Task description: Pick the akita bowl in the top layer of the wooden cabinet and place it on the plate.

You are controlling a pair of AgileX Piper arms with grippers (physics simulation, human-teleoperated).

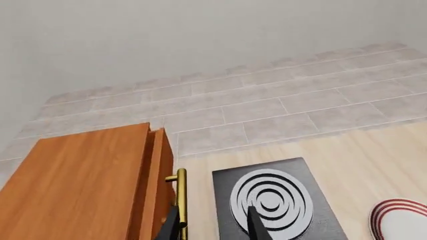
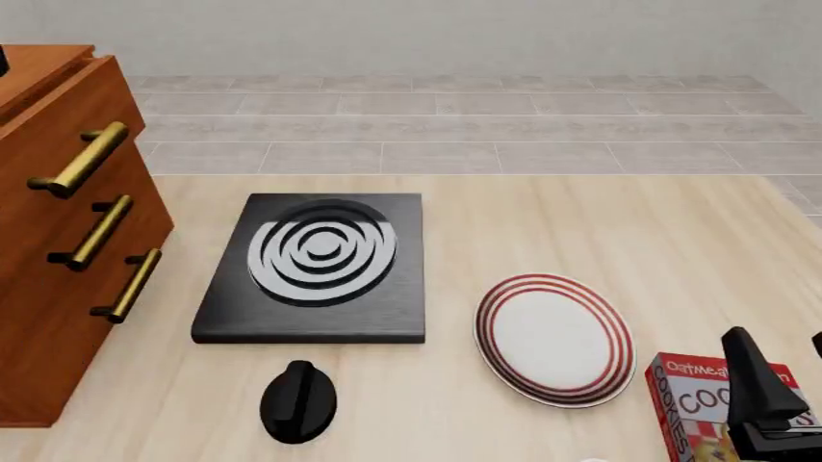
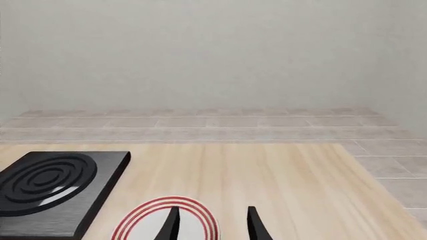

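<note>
The wooden cabinet (image 2: pixel 52 289) stands at the table's left edge with three brass bar handles. Its top layer (image 2: pixel 77 106) sticks out a little from the cabinet front, and a narrow gap shows behind its front panel (image 1: pixel 157 180). The akita bowl is hidden. In the left wrist view my left gripper (image 1: pixel 213 227) is open above the top handle (image 1: pixel 181 197), which lies just beside one finger. The red-ringed white plate (image 2: pixel 555 337) lies right of centre. My right gripper (image 2: pixel 786 371) hovers open at the near right, just short of the plate (image 3: pixel 167 220).
A black slab with grey-white rings (image 2: pixel 315 265) lies between the cabinet and the plate. A black knob (image 2: pixel 299 401) sits in front of it. A red cookie box (image 2: pixel 694 404) stands at the near right by my right gripper. Beyond the table is tiled floor.
</note>
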